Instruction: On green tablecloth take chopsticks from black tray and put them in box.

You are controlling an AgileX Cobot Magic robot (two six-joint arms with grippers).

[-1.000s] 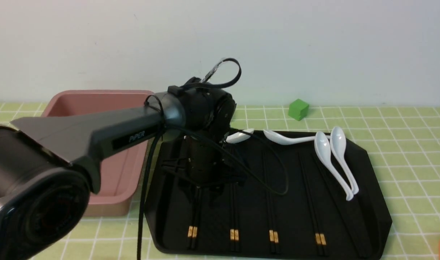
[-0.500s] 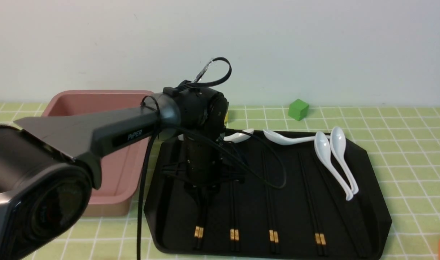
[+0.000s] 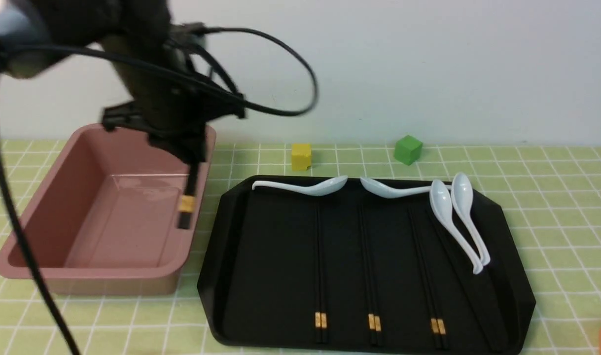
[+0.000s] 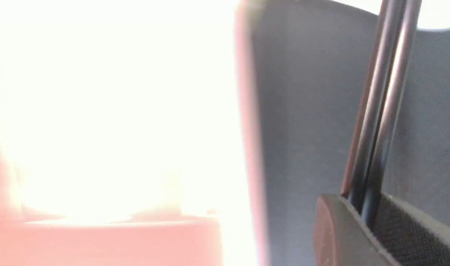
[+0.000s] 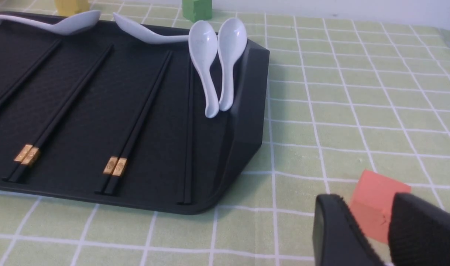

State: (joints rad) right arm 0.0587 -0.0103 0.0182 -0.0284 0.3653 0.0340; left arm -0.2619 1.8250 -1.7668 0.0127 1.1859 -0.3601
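My left gripper (image 3: 194, 159) hangs over the right end of the dusty-pink box (image 3: 88, 272), shut on a pair of black chopsticks (image 3: 186, 203) that points down into the box, gold band low. In the left wrist view the chopsticks (image 4: 380, 111) run out from between the shut jaws of that gripper (image 4: 368, 216). Three more pairs (image 3: 320, 276) (image 3: 371, 276) (image 3: 428, 276) lie on the black tray (image 3: 280, 256) on the green tablecloth (image 3: 551, 207). My right gripper (image 5: 368, 225) is open and empty low over the cloth, right of the tray (image 5: 247, 92).
Several white spoons (image 3: 458, 217) lie along the tray's back and right side. A yellow cube (image 3: 301, 156) and a green cube (image 3: 407, 149) sit behind the tray. An orange-red cube (image 5: 376, 195) lies on the cloth just beyond the right fingertips.
The left arm has lifted the leftmost chopstick pair off the tray and swung it up and left over the box. The other pairs and spoons have not moved.
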